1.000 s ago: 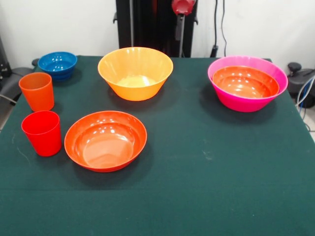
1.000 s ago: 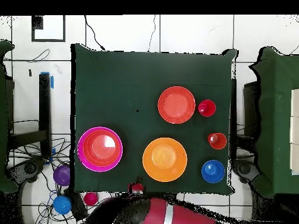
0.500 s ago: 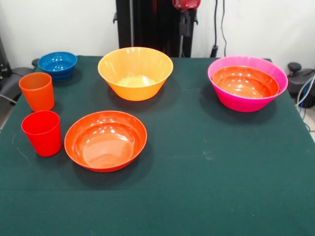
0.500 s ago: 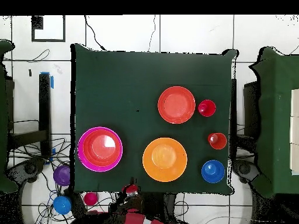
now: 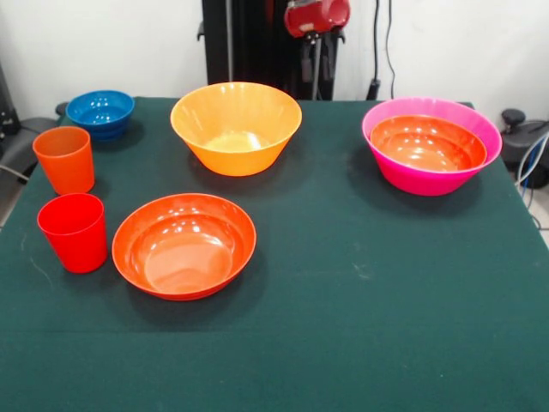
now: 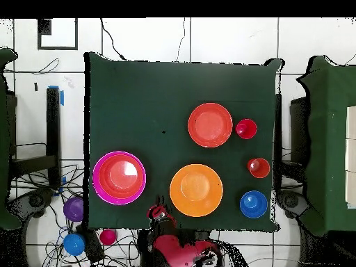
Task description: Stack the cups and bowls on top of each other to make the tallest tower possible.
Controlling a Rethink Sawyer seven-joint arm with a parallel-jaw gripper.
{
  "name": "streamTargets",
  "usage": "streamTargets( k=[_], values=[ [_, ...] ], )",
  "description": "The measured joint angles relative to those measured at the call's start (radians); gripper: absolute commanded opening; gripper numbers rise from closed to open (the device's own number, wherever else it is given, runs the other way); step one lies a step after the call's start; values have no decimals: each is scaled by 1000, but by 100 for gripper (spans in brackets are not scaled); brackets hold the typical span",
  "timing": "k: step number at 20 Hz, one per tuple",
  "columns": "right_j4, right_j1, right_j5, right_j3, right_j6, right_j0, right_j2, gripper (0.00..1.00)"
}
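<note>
The gripper point(image 5: 315, 64) is seen at the top centre of the front view, above the table's point(image 5: 360, 283) edge; whether its fingers are apart cannot be told. The tower point(image 5: 431, 146), a pink bowl holding a red-orange bowl, is set at upper right, with the yellow-orange bowl point(image 5: 236, 127) at upper centre and the cups point(image 5: 69, 196) at left.

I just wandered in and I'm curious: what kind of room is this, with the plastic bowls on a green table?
Probably a robotics lab: a red robot arm stands behind the cloth-covered table, loose cables trail over the tiled floor, and the bowls look like test props.
</note>
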Motion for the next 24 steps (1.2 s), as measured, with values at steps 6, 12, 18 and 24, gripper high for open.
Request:
streamTargets(
  k=[6, 12, 18, 24],
  values=[
    [-107, 5, 1, -142, -13, 96, -91, 100],
    [-176, 0, 2, -251, -85, 199, -205, 100],
    [-227, -4, 5, -301, -132, 280, -308, 100],
    [-213, 40, 3, -322, -180, 302, -380, 100]
  ],
)
